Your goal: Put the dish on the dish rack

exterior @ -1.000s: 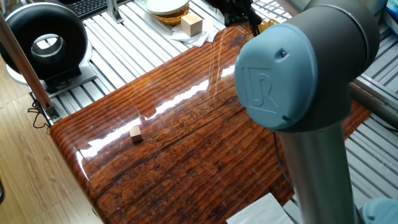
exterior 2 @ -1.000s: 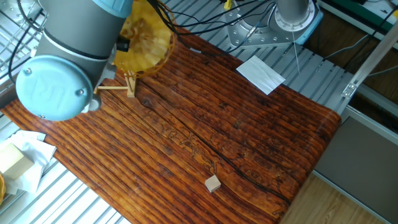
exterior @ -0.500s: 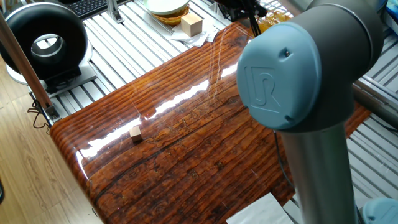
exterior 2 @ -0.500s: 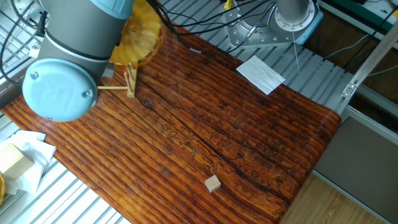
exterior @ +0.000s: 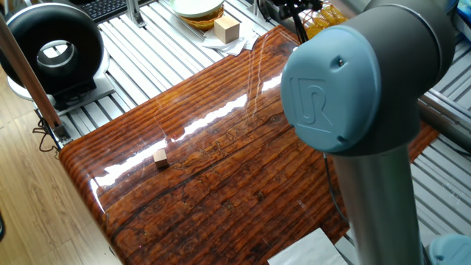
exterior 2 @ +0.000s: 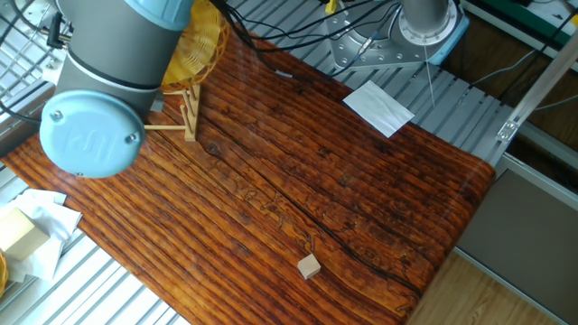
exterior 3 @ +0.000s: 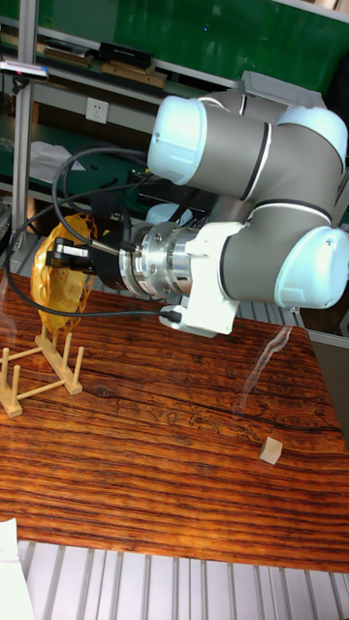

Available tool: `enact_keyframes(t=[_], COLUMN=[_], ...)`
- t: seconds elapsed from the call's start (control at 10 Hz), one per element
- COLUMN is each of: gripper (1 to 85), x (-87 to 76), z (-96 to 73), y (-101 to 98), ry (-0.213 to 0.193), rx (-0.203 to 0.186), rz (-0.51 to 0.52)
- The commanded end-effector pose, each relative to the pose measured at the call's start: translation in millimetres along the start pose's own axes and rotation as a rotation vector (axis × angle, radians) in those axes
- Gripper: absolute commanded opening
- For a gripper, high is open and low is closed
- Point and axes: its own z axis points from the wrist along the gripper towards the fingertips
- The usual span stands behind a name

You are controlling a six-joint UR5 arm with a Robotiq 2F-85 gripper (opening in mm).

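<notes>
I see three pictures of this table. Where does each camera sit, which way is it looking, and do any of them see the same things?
One fixed view: high beyond one table end, looking down its length past the arm's blue joint cap; the dish peeks behind.
The other fixed view: high on the opposite side, looking down at the dish rack, the arm's elbow in front.
Tall fixed view: above the table's long edge, looking down at a slant at the gripper holding the dish upright over the rack.
Shared: all three see the small wooden block.

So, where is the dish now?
In the tall fixed view the dish stands on edge at the left, above the dish rack, with the gripper at it.
</notes>
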Motion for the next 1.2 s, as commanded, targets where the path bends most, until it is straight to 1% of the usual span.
enact_keyframes(t=[0.0,0.2,0.5,0.9,1.1], gripper=[1.0,1.0,1.0,1.0,1.0], x=[3.5,4.3,2.8,-3.2,-4.4], z=[6.9,10.7,14.5,16.7,17.5], y=[-11.4,-23.8,-36.0,-38.8,-44.7], ry=[0.014,0.017,0.009,0.006,0.011], rx=[0.029,0.071,0.108,0.11,0.131], rz=[0.058,0.089,0.119,0.166,0.181])
